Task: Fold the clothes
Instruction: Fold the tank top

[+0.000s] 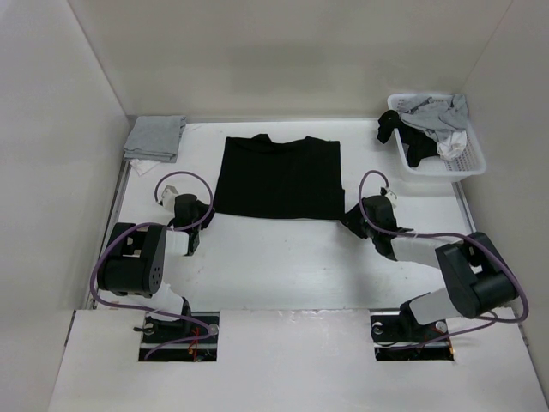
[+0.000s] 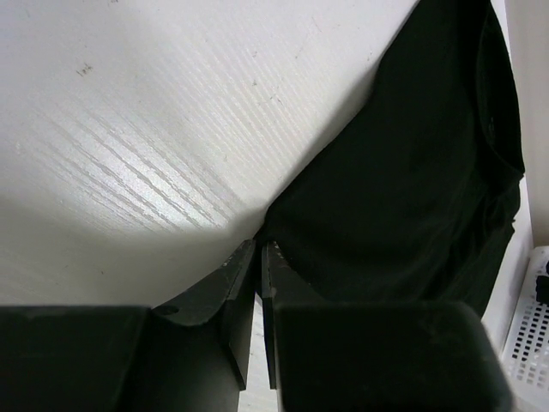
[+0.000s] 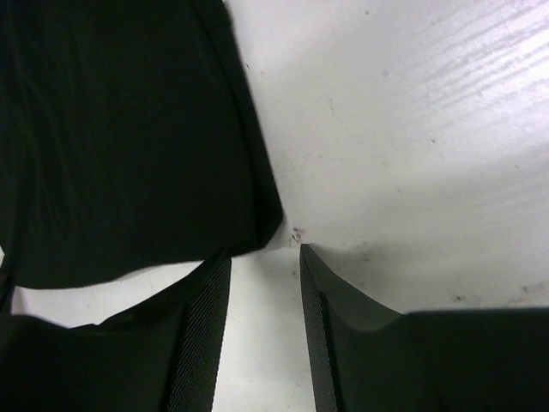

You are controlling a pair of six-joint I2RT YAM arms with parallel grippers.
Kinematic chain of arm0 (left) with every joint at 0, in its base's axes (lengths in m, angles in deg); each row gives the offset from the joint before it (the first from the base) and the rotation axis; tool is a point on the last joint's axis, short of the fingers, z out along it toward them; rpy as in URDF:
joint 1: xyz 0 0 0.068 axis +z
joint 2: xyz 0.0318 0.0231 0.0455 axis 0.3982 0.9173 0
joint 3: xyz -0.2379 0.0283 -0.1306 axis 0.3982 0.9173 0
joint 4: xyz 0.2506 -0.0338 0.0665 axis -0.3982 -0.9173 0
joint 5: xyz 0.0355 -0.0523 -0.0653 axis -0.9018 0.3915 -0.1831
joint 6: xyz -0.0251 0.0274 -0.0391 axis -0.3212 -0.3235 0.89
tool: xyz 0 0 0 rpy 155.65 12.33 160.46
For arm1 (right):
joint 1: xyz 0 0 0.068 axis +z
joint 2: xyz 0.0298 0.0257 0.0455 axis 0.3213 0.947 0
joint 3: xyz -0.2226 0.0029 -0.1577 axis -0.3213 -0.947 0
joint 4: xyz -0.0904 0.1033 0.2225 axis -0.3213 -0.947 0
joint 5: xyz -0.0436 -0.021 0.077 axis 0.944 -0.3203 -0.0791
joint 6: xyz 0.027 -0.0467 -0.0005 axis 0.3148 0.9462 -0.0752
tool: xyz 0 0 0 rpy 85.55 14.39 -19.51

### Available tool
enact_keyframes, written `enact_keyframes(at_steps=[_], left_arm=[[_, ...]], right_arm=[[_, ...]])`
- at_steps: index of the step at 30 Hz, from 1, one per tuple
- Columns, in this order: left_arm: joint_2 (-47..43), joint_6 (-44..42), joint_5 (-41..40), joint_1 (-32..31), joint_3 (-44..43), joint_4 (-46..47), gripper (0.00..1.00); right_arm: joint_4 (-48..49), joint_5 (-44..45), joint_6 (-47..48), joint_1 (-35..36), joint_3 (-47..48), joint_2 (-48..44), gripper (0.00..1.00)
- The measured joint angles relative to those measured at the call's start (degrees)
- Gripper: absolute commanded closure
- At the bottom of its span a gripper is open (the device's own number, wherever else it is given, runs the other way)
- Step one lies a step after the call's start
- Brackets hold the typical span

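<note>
The clothes, a black top, lie flat in a rectangle at the middle of the white table. My left gripper is at its near-left corner. In the left wrist view the fingers are pressed almost together, and their tips are at the corner of the black cloth. My right gripper is at the near-right corner. In the right wrist view it stands open, nothing between its fingers. The cloth's corner lies just beyond the tips, touching the left one.
A white basket with several mixed garments stands at the back right; its wall also shows in the left wrist view. A folded light-grey cloth lies at the back left. White walls close in the table on three sides.
</note>
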Motion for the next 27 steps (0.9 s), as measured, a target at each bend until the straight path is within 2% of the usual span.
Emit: enact_keyframes(at_steps=[2,6,17,20,25,27], left_arm=[[0.0,0.1,0.0,0.0,0.0,0.0,0.94],[0.0,0.2,0.0,0.0,0.1,0.1,0.95],[0.0,0.4,0.0,0.0,0.1,0.1,0.95],[0.0,0.4,0.0,0.0,0.1,0.1,0.95],[0.0,0.4,0.0,0.0,0.1,0.1,0.97],[0.0,0.5,0.1,0.0,0.1,0.1,0.98]], right_arm=[[0.5,0.0,-0.7,-0.2,0.3,0.8,0.65],[0.9,0.2,-2.3,-0.3,0.5,1.7,0.67],[2.2,1.8,-5.6,-0.3,0.6,2.7,0.66],[3.1,1.8,-6.1,-0.6,1.4,4.1,0.74],[3.8,2.3,-7.2,-0.6,1.7,5.7,1.0],[4.0,2.5,-7.6,-0.5,1.8,5.9,1.0]])
